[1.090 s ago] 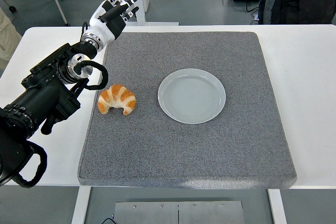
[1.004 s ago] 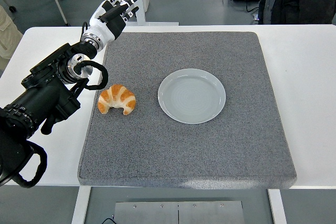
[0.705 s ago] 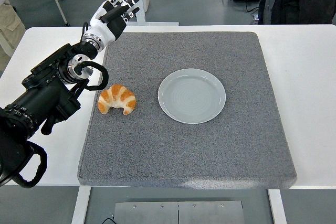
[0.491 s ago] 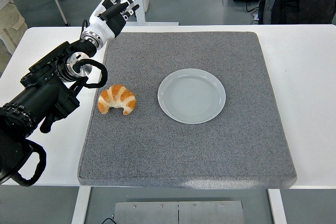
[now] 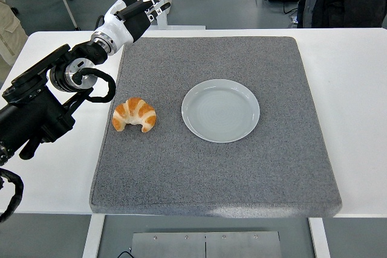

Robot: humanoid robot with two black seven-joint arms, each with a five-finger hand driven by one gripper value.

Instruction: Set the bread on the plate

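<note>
Count of items in view:

- Bread (image 5: 135,115): one, a croissant, lying on the mat below the hand and nearer the table's front edge.
- Plate (image 5: 221,110): one, to the right of the hand and below it, apart from the bread.
- Mat (image 5: 242,167): one, grey, spreading to the right of and below the hand.
- Table (image 5: 357,89): one, white, under the mat.
- Hand (image 5: 136,9): one, the left, raised over the mat's far left corner, five fingers spread, holding nothing.
</note>
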